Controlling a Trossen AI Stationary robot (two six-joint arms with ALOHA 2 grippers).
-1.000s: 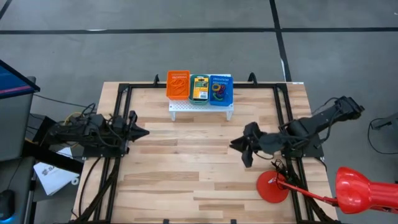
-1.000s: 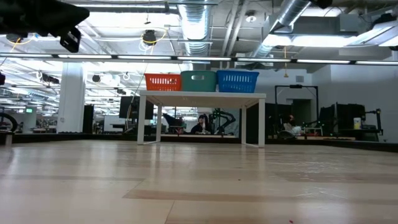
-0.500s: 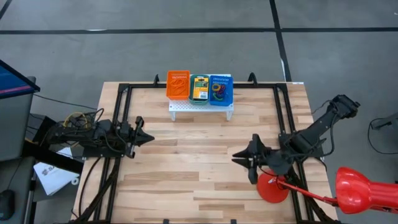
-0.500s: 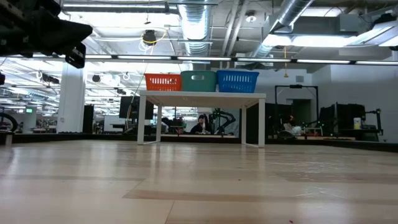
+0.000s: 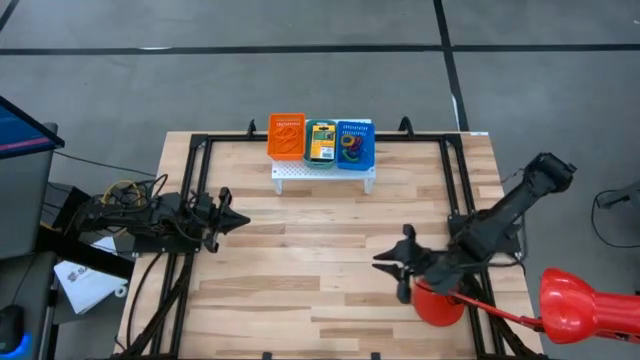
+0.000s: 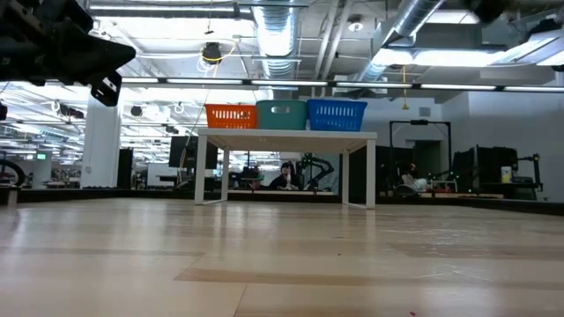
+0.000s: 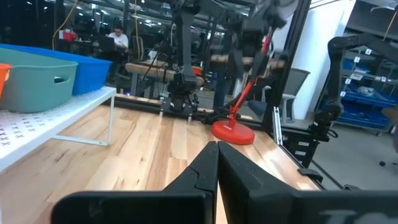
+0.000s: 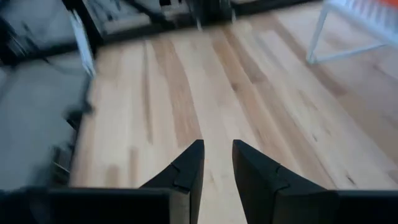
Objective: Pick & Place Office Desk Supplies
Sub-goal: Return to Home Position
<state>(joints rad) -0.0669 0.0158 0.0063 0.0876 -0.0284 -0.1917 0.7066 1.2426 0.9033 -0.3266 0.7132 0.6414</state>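
The left gripper (image 5: pixel 237 220), a dark two-finger claw, is clenched on nothing: in its wrist view the two fingers (image 7: pixel 202 174) press together along their whole length. It hangs above the left side of the pale wooden plank table (image 5: pixel 300 290), pointing toward the table's middle, well apart from every supply. The right gripper (image 5: pixel 382 264) is released and empty; its dark fingers (image 8: pixel 186 171) stand slightly apart with only bare wood between them. It is over the right front part of the table, just beside the red round disc (image 5: pixel 438 304) near the table's right front corner, and its arm reaches out past the table's right side.

At the middle of the far edge stands the white perforated stand (image 5: pixel 320 172). On top of it three small bins sit upright in a close row. They are an orange plastic bin (image 5: pixel 286 136) on the left, a teal plastic bin (image 5: pixel 321 130) in the middle and a blue plastic bin (image 5: pixel 357 130) on the right. A flat yellow-and-green crayon box (image 5: pixel 321 148) lies in the teal bin; whether a second one lies with it cannot be told. The thin coloured rubber-band loops (image 5: pixel 350 146) lie heaped in the blue bin. What the orange bin holds cannot be made out
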